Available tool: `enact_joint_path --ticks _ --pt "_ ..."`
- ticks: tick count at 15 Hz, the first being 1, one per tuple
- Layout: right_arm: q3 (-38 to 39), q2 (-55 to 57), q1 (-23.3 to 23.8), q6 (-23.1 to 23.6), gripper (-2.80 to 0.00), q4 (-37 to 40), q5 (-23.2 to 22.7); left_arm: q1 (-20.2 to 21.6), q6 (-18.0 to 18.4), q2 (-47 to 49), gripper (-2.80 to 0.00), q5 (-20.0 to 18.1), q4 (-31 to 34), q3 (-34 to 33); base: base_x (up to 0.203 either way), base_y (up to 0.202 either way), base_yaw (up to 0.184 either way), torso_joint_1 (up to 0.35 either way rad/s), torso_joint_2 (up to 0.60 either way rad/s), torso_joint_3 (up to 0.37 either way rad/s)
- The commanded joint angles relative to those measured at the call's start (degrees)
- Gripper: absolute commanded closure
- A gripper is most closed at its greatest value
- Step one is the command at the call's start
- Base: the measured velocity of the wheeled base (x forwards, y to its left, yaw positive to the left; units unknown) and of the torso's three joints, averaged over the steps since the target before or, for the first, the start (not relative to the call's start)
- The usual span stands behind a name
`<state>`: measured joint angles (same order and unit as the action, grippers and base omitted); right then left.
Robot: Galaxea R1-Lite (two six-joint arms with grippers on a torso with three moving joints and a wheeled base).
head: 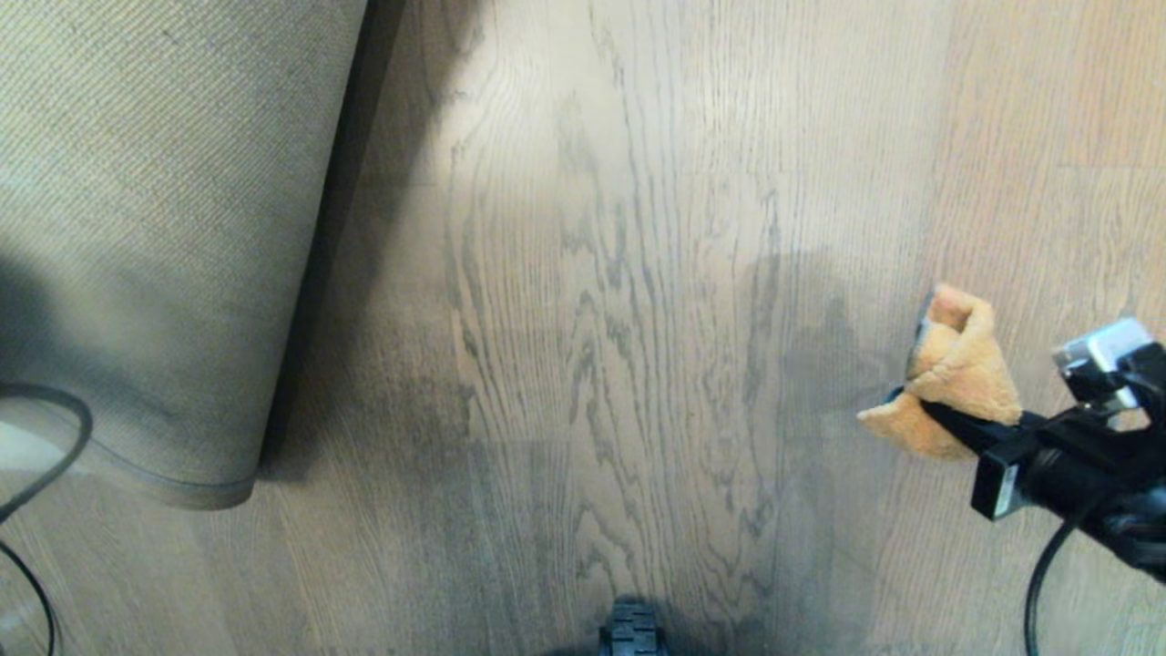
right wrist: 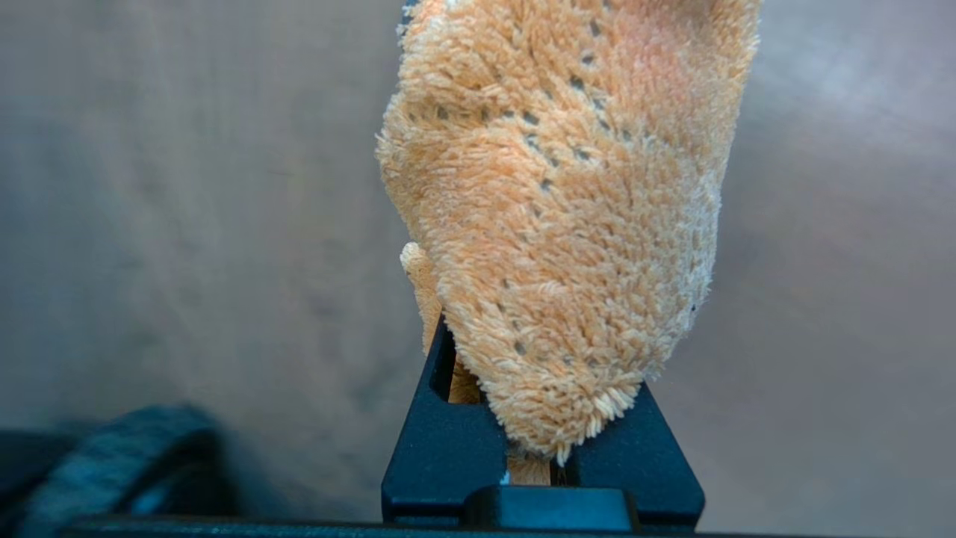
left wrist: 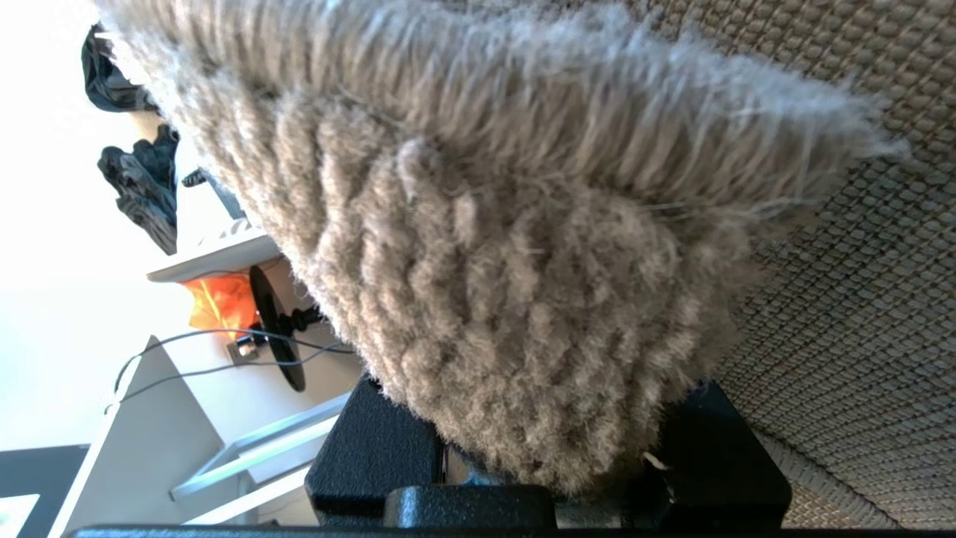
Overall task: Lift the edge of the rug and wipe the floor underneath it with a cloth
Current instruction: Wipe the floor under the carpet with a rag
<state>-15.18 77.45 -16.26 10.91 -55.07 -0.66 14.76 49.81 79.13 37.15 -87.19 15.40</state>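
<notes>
Beige backing shows — the rug edge (head: 182, 228) is lifted, pinched in the left gripper (left wrist: 549, 478). Right gripper (head: 947, 424) clamps the orange cloth (head: 956, 364) above bare floor (head: 592, 319) — wiping seems not yet begun.

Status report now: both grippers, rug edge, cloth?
Left gripper shut on rug edge, lifted. Right gripper holds cloth above floor. Nothing in the way.
</notes>
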Motion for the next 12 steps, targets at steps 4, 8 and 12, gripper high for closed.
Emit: enact_joint_path --ticks 4,8,12 --pt "-12.6 16.9 -19.5 -0.1 0.0 -1.1 3.5 0.0 1.4 0.0 0.0 0.2 -2.6 -0.1 0.0 0.0 0.0 0.0 0.0 0.0" --pt "-24.4 30.4 -32.2 -0.2 0.0 -4.2 6.8 0.0 1.5 0.0 0.0 0.3 -2.7 -0.9 0.0 0.0 0.0 0.0 0.0 0.0" --pt "-33.6 38.7 -39.2 -0.3 0.0 -6.0 11.1 0.1 1.6 0.0 0.0 1.1 -2.6 -1.3 0.0 0.0 0.0 0.0 0.0 0.0"
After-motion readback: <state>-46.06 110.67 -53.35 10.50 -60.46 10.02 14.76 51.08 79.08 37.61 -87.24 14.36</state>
